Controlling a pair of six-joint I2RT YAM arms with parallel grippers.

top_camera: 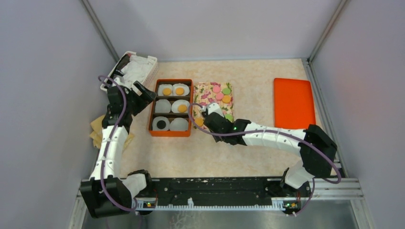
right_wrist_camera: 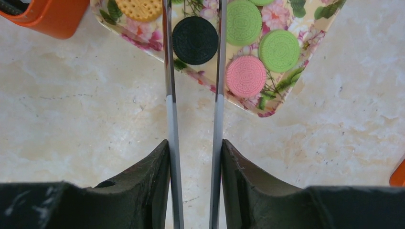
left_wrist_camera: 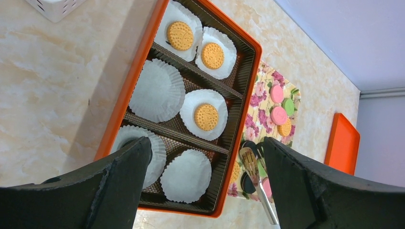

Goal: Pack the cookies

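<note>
One black cookie (right_wrist_camera: 194, 40) lies straight ahead between both blades of the tongs (right_wrist_camera: 218, 124) | right gripper (right_wrist_camera: 194, 143), nearer, clamps tongs | left gripper (left_wrist_camera: 205, 143) spread, empty

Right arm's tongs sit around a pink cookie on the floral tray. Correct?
No: the tongs sit around the black cookie, not a pink one; the pink cookie lies outside them. It is on the floral tray, as said. The right wrist view shows it.

Marbled table (top_camera: 248, 152) carried an orange box (top_camera: 170, 134) at eleven o'clock, floral tray (top_camera: 203, 93) just beside, orange lid (top_camera: 293, 102) at two, white basket (top_camera: 152, 67) at ten.
</note>
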